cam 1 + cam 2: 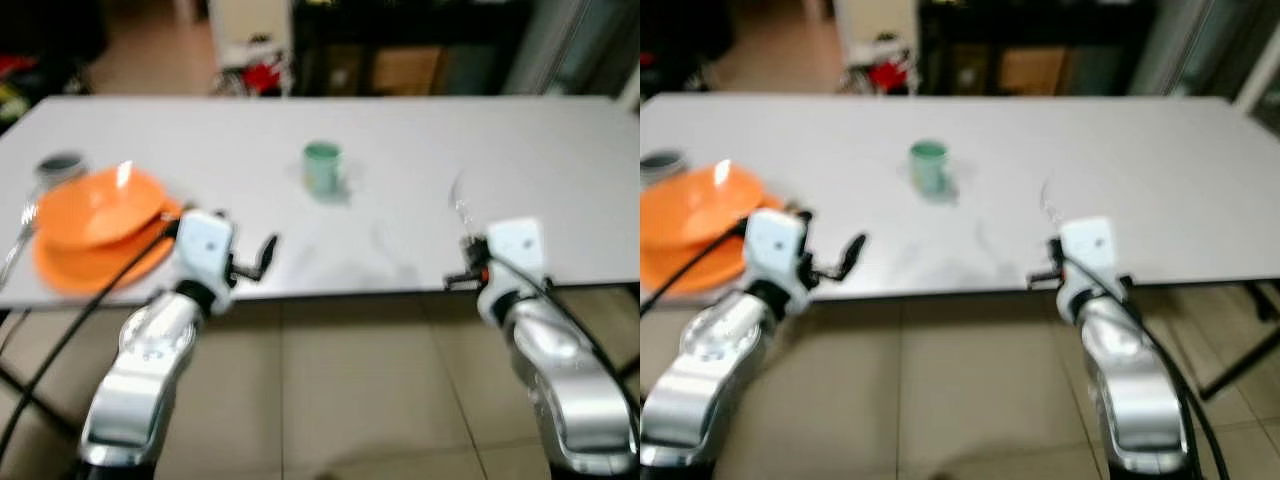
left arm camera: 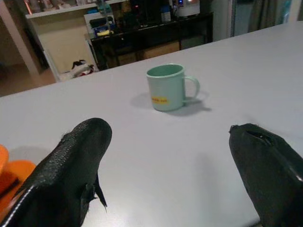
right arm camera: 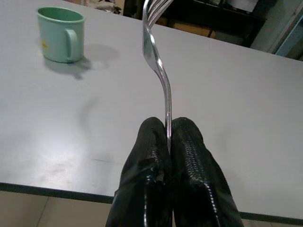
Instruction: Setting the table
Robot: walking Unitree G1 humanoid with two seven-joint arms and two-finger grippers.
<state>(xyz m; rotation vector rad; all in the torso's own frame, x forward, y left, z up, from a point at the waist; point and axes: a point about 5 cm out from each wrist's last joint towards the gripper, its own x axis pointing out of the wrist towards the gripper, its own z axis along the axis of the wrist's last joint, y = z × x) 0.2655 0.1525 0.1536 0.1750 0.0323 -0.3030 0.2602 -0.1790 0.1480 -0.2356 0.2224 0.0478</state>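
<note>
Right gripper (image 3: pixel 168 137) clamps fork (image 3: pixel 156 56); left gripper (image 2: pixel 170 156) wide; mug (image 2: pixel 168 87) label unreadable.

Head stereo pair looks forward and down over the white table (image 1: pixel 420 150); wrist cameras sit low at its near edge, both framing the green mug (image 2: pixel 166 87).

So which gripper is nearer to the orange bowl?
Left. The left gripper hangs open at the table's near edge, just right of the orange bowl. The right gripper, shut on a fork, is farther right, past the green mug.
</note>
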